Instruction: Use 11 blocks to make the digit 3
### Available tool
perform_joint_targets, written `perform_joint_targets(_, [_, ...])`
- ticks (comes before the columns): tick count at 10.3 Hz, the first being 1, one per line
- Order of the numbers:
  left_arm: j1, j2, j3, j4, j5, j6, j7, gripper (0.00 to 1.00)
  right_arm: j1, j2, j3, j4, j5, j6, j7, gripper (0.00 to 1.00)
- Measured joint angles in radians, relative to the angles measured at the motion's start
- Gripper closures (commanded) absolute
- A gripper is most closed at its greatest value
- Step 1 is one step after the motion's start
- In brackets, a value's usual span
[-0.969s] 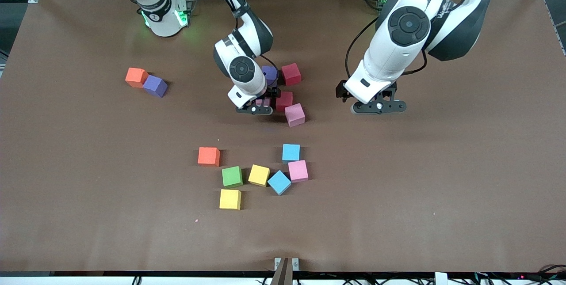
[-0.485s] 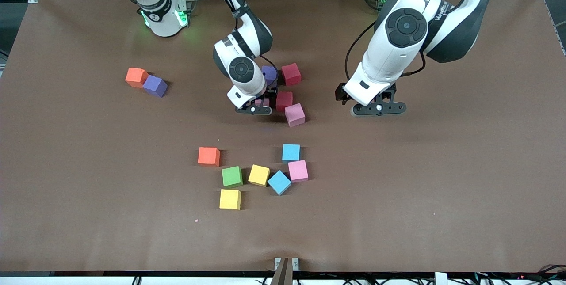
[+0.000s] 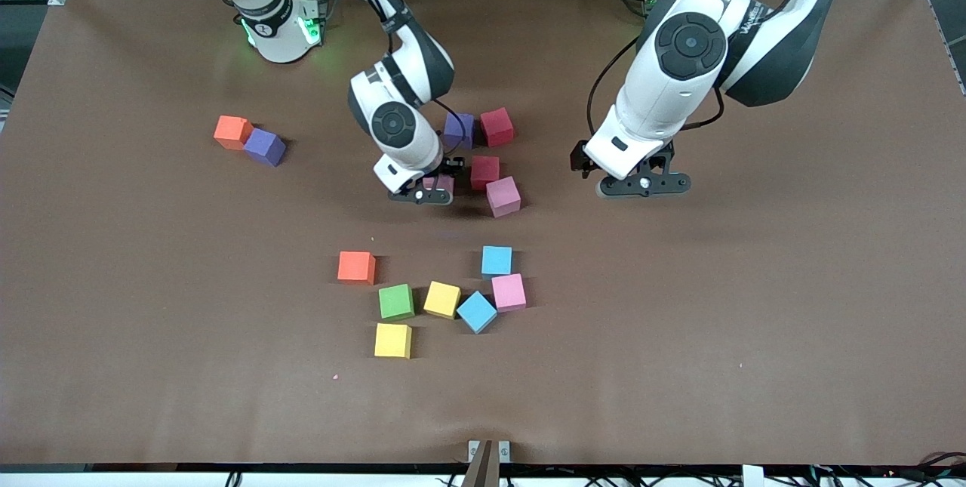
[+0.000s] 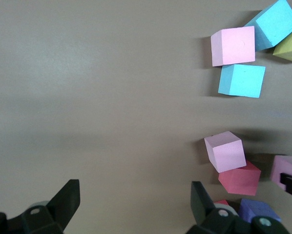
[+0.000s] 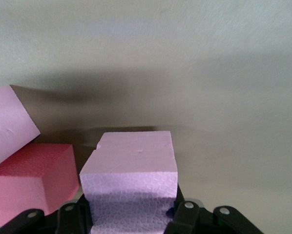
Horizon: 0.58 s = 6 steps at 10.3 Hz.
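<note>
My right gripper (image 3: 430, 189) (image 5: 131, 217) is closing on a pale pink block (image 3: 439, 183) (image 5: 131, 168), just beside a red block (image 3: 484, 172) (image 5: 31, 185) and another pink block (image 3: 503, 195) (image 5: 7, 122). A purple block (image 3: 459, 130) and a second red block (image 3: 496, 127) sit close by, farther from the front camera. My left gripper (image 3: 640, 186) (image 4: 135, 200) hangs open over bare table toward the left arm's end, with nothing between its fingers. Nearer the front camera lie orange (image 3: 356, 266), green (image 3: 395, 301), yellow (image 3: 441, 299), sky blue (image 3: 496, 260) and pink (image 3: 509, 291) blocks, among others.
An orange block (image 3: 232, 131) and a purple block (image 3: 264, 146) touch each other toward the right arm's end. A yellow block (image 3: 393, 340) and a tilted blue block (image 3: 476, 311) lie nearest the front camera. The brown table (image 3: 755, 321) spreads wide toward the left arm's end.
My right gripper has begun to close on the pale pink block and moved a little away from the red block, toward the right arm's end. The left gripper has barely moved.
</note>
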State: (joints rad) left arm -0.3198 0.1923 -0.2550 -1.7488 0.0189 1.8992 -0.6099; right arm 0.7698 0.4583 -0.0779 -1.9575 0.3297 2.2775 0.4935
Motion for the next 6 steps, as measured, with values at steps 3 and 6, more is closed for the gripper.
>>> perform_joint_targets(3, [-0.07,0.021,-0.004,-0.004,0.0,0.0,-0.068,0.0,-0.019,-0.014,0.001,-0.017,0.0,-0.019,-0.158,1.0])
perform_joint_targets(6, [-0.112,0.046,-0.015,-0.043,0.0,0.079,-0.099,0.0,-0.017,-0.098,0.002,-0.091,0.0,-0.077,-0.225,1.0])
